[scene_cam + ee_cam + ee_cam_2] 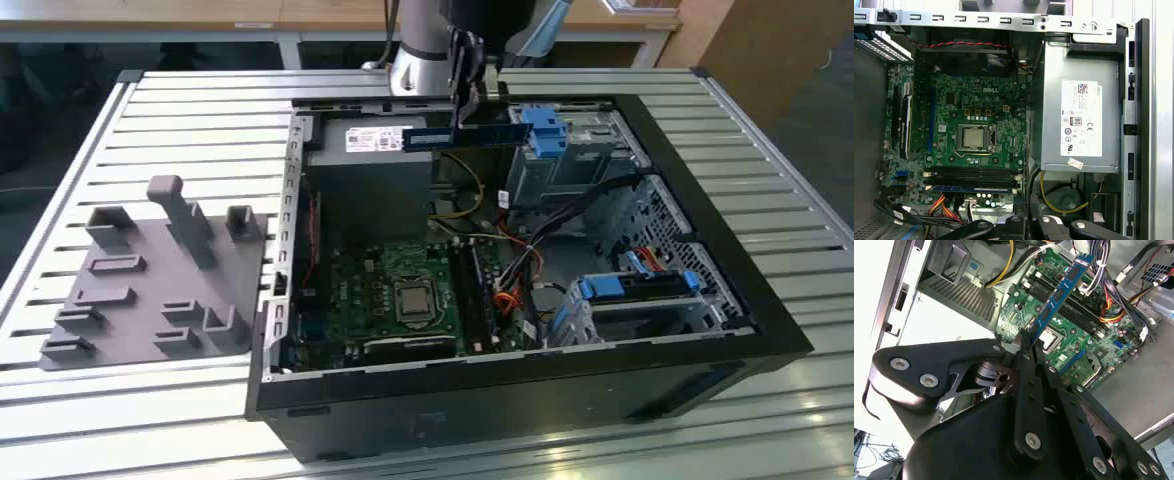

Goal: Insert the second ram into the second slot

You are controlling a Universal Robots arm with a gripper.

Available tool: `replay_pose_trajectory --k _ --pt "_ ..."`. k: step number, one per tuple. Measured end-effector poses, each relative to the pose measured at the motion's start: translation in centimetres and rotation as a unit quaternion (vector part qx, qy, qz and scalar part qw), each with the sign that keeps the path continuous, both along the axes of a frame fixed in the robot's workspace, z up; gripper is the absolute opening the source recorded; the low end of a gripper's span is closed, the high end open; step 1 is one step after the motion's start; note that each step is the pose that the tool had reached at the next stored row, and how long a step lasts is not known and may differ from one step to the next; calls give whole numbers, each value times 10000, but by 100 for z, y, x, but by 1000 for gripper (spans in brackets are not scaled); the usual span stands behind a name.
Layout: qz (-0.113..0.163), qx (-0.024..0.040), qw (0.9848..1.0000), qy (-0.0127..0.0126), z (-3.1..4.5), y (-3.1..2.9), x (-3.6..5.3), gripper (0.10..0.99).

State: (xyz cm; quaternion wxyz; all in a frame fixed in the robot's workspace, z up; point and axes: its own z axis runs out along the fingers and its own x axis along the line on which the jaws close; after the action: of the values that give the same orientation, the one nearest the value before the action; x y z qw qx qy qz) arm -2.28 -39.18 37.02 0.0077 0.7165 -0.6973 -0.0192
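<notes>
Gripper (1027, 340): its black linkage is closest to the lens in the second wrist view. The two fingers are pressed together on the ram and pinch its flat faces.
Second ram (1061, 290): a dark-blue strip, held in the air and touching nothing but the fingers. In the exterior view, with the open case as a dial and twelve at its far edge, the strip (430, 139) hangs level at about twelve o'clock, mostly above the gap to the right of the power supply.
Computer case (534, 410): it lies on its side, open upward, on the slatted table (200, 120).
Power supply (367, 180): a grey box at about eleven o'clock.
Memory slots (474, 295): long black slots at about six o'clock, just beside the processor (416, 300) and well apart from the ram.
Grey fixture plate (147, 280): outside the case, at nine o'clock.
Done: by my judgement the ram is already in the grip and up over the case.
Left: the ram is not yet above the slots and not in any of them, so the whole insertion is not yet done.
Unclear: I cannot tell which slot is the second, or whether a neighbour slot is filled.
</notes>
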Motion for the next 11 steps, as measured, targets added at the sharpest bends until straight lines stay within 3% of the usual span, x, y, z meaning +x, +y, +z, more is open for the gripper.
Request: replay_pose_trajectory --k 11 --pt "-81 0 10000 0 0 0 0 141"
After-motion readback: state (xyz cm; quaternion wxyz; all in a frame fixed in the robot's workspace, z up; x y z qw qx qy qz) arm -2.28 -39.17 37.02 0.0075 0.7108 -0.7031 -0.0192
